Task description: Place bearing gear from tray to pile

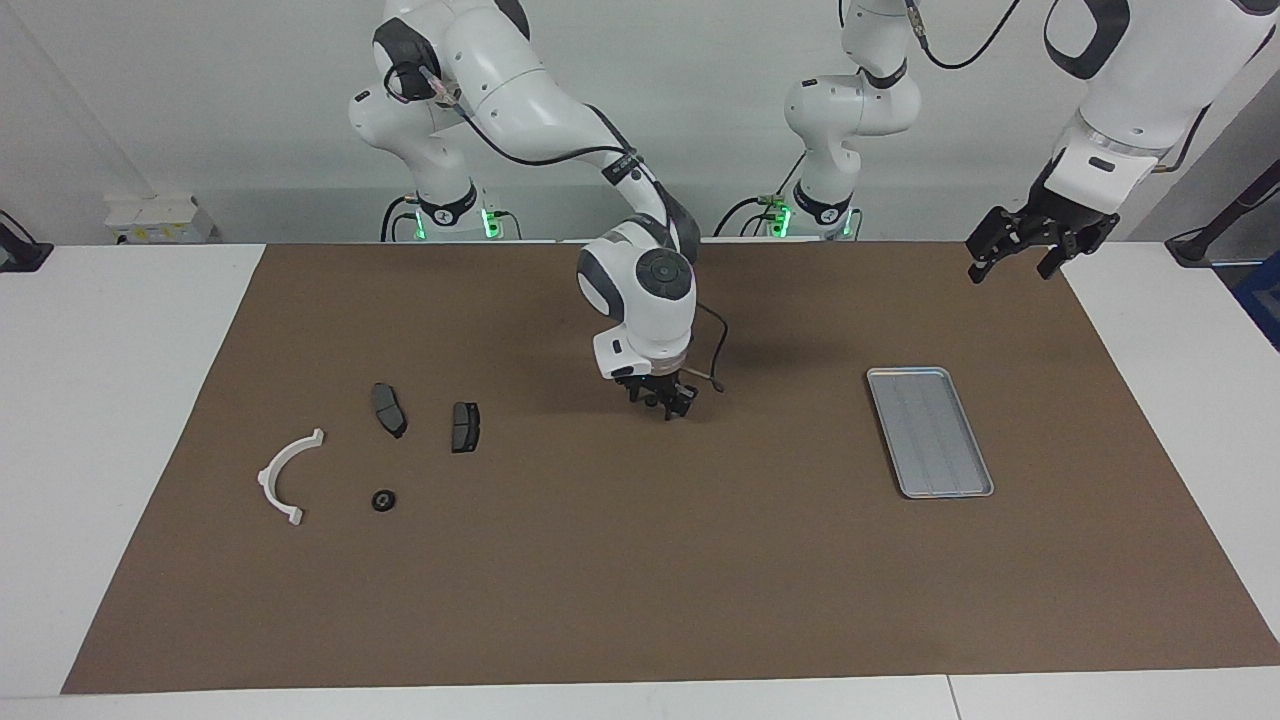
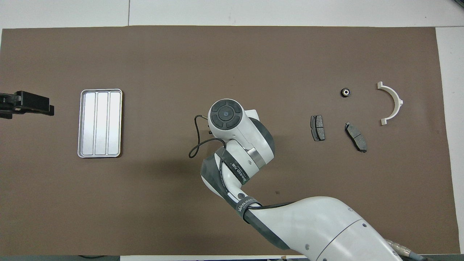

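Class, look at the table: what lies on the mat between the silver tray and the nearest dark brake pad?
Nothing lies on it: between the tray and that brake pad the brown mat is bare. Only the right gripper hangs above that stretch, clearest in the facing view.

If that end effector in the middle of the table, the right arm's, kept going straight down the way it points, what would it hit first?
Probably just the bare brown mat. The right end effector points down with nothing beneath it; the bearing gear and tray both lie well off to the sides.
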